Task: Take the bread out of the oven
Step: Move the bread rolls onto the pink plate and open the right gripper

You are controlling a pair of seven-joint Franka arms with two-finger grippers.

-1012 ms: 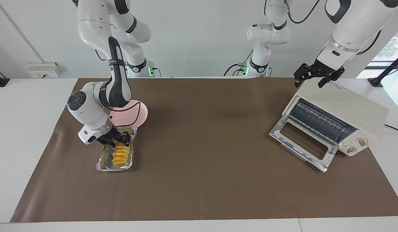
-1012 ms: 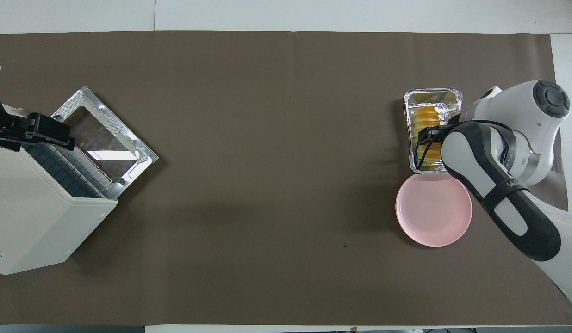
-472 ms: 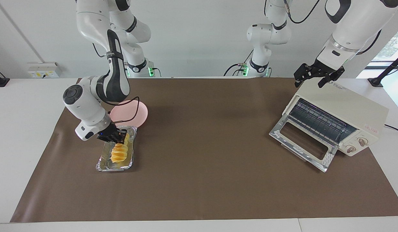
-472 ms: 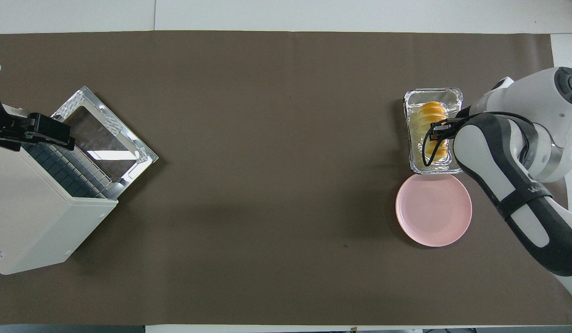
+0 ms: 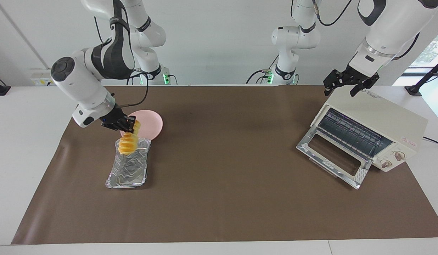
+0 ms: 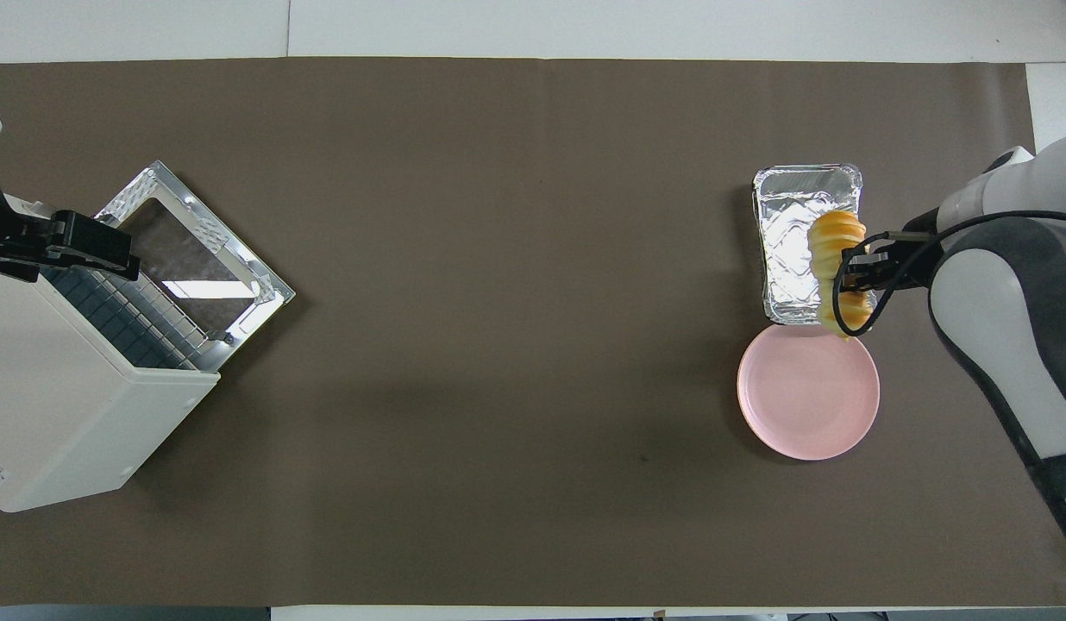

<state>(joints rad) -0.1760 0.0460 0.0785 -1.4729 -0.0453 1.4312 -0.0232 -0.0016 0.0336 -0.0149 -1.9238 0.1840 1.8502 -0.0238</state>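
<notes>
We see the oven, door dropped open, at the left arm's end, our left gripper spread wide over its top. Our right gripper clamps the bread, hanging above the foil tray beside the pink plate.

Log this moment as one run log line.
right gripper: shut on bread, over foil tray | left gripper: open, over oven | plate: bare

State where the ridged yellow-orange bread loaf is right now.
The ridged yellow-orange bread loaf hangs in the right hand, lifted over the crinkled silver foil tray, beside the round pink plate, at the right arm's end of the table.
</notes>
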